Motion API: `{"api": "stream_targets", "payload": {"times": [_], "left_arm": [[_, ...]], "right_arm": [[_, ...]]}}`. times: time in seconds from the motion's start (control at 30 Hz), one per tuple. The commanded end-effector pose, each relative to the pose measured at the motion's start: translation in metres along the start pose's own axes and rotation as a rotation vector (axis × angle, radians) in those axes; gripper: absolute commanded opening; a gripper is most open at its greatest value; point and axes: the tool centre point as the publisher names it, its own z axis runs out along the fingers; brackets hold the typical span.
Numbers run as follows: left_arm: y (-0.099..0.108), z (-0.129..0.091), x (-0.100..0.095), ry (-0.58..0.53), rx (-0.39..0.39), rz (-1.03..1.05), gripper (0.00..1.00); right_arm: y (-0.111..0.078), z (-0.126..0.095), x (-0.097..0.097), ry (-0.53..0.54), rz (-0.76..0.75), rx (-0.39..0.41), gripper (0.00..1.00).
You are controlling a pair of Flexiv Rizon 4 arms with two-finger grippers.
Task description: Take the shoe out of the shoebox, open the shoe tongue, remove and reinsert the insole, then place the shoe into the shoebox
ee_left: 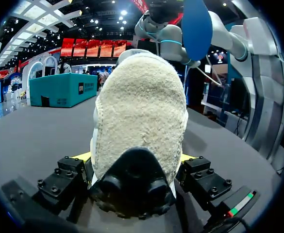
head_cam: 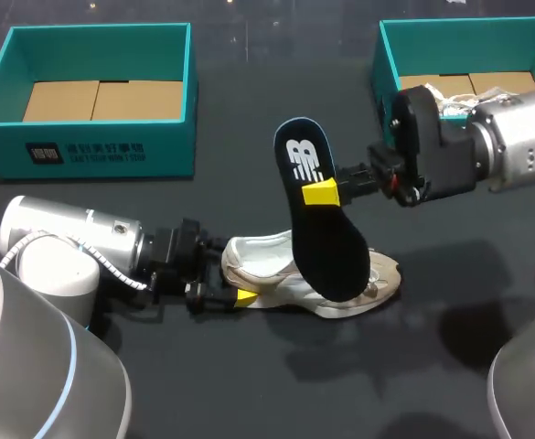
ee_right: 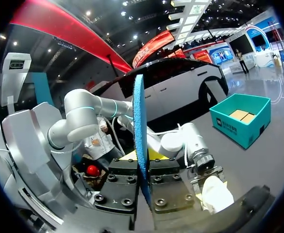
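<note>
Yellow tips of our right pincer (head_cam: 322, 193) are clenched on the insole (head_cam: 333, 256), one finger on each face, nearer its heel end than its toe. We judge this grip is chosen so the long toe end hangs free and can be steered at the shoe's opening. The insole is lifted and tilted, printed black face up, with its toe end dipping over the front of the shoe (head_cam: 260, 256). We cannot tell whether that end touches the shoe. The right arm comes in from the bench's right edge, wrist about level, fingers pointing left, well above the surface.

Our left pincer (head_cam: 241, 295) grasps the shoe's heel from both sides. In the left wrist view the heel fills the gap between the fingers. We take this hold as a brace, so the shoe does not slide or tip while the insole is worked. The left arm lies low from the near left corner, fingers running along the bench (head_cam: 249, 384).

The shoe stands near the middle of the bench, toe to the right, out of any box. One teal box (head_cam: 93, 146) sits at the far left corner and another (head_cam: 388, 57) at the far right corner.
</note>
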Motion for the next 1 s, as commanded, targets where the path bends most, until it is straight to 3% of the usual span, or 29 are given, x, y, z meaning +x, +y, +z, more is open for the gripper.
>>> {"api": "stream_targets", "payload": {"times": [0.03,0.43,1.0], "left_arm": [[0.005,0.003,-0.002,0.0,0.0,0.0,0.0],[0.005,0.003,-0.002,0.0,0.0,0.0,0.0],[0.005,0.003,-0.002,0.0,0.0,0.0,0.0]], "right_arm": [[-0.004,-0.016,0.027,-0.058,0.012,-0.015,0.0],[-0.003,-0.016,0.031,-0.078,0.021,0.0,0.0],[-0.016,-0.026,0.042,-0.138,0.014,-0.08,0.0]]}}
